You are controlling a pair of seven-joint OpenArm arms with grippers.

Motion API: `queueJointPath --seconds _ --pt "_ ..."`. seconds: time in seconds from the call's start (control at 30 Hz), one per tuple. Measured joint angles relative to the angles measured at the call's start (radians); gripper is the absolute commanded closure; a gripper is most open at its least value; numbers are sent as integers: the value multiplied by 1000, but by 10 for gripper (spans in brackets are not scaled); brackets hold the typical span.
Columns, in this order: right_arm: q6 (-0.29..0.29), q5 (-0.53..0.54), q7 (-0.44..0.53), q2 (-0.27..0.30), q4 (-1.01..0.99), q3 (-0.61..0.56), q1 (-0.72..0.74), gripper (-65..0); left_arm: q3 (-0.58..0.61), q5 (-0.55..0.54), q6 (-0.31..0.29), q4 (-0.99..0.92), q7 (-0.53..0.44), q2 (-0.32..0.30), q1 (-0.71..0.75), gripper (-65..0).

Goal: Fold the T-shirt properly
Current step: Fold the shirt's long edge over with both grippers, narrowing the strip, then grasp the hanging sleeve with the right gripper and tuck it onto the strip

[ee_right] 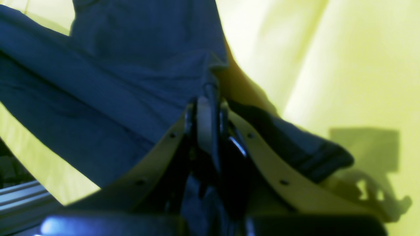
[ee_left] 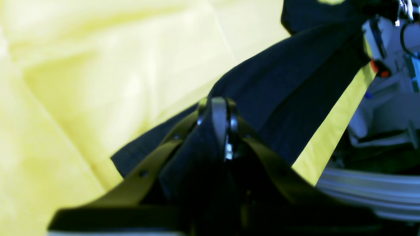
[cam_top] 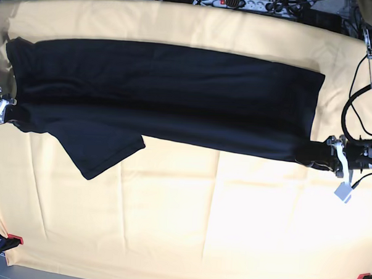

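Pale yellow cloth [cam_top: 188, 226] covers the worktop, soft and creased with long shallow fold lines, pinned at the lower corners of the base view by small red clips [cam_top: 15, 239]. Cables and a power strip [cam_top: 229, 0] lie along the top edge of that view.

Across the upper half of the base view stretches the T-shirt [cam_top: 169, 95], a matte black knit pulled into a long horizontal band, doubled along its length so a darker fold line runs through the middle. One short sleeve [cam_top: 102, 151] hangs out of the band toward the lower left as a flat, blunt-ended flap with a hemmed edge.

At the right edge of the base view, the left end effector [cam_top: 324, 156] is pressed together on the shirt's lower right corner; the left wrist view shows the dark fabric rising taut from between its black, riveted fingers [ee_left: 157, 157]. At the left edge, the right end effector [cam_top: 3, 113] pinches the opposite end, and the right wrist view shows the cloth nipped between its closed tips, with the hemmed sleeve draping past the right-hand finger [ee_right: 262, 154].
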Motion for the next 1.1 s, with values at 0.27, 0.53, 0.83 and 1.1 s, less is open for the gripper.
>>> queueJointPath --seconds 0.27,0.53,0.83,1.1 --pt "0 7 -19 11 0 0 -14 0 1 -10 0 156 -5 -92 166 0" --pt "1 6 -18 11 0 0 -19 -13 2 -15 -8 175 -12 -112 275 0" --pt "0 14 8 46 0 -1 -3 -407 2 -7 -11 175 -8 -110 344 -437" --pt "0 137 44 44 1 34 101 -407 2 -7 -10 175 -9 -109 352 -437"
